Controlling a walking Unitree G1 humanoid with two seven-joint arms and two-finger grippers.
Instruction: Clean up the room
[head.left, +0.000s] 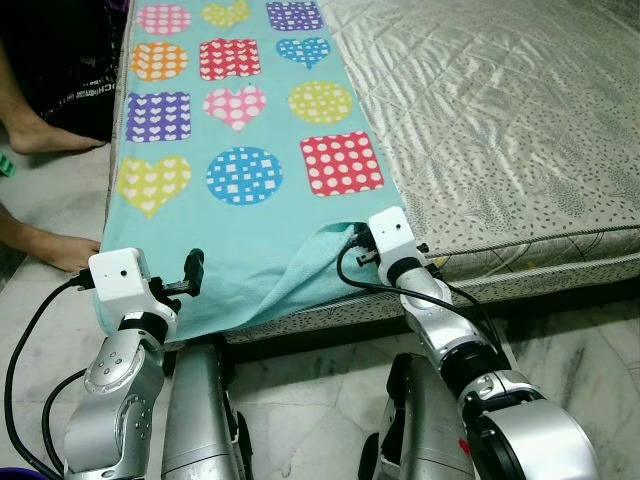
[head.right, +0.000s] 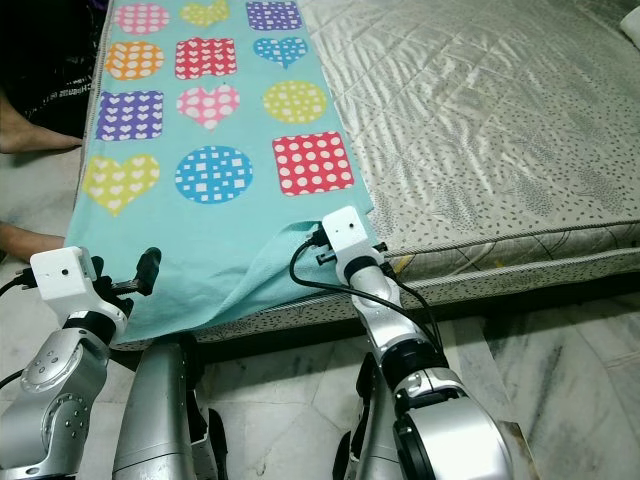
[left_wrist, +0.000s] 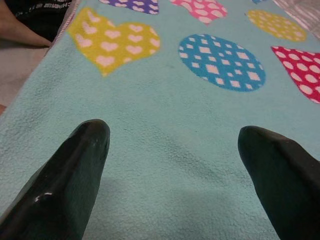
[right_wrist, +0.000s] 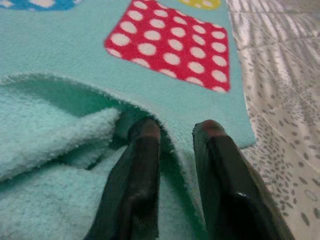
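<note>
- Lying flat along the mattress (head.left: 500, 120), the turquoise blanket (head.left: 250, 230) with its hearts, circles and squares covers the robot's-left strip of the bed, its near edge hanging over the front so both arms can reach it
- Right gripper (right_wrist: 175, 135) has its two black fingers (right_wrist: 135, 165) drawn close together with a fold of the blanket's near corner lying loose between them; the cloth is bunched and raised just there, beside the red dotted square (head.left: 342, 162), which suggests the corner is to be lifted for folding
- Left gripper (left_wrist: 172, 145) hovers over the plain turquoise near the hem with its fingers spread wide and nothing between them, probably lined up to take the other near corner
- A person's bare feet (head.left: 50, 138) rest on the floor (head.left: 60, 190) beside the bed, apart from both arms
</note>
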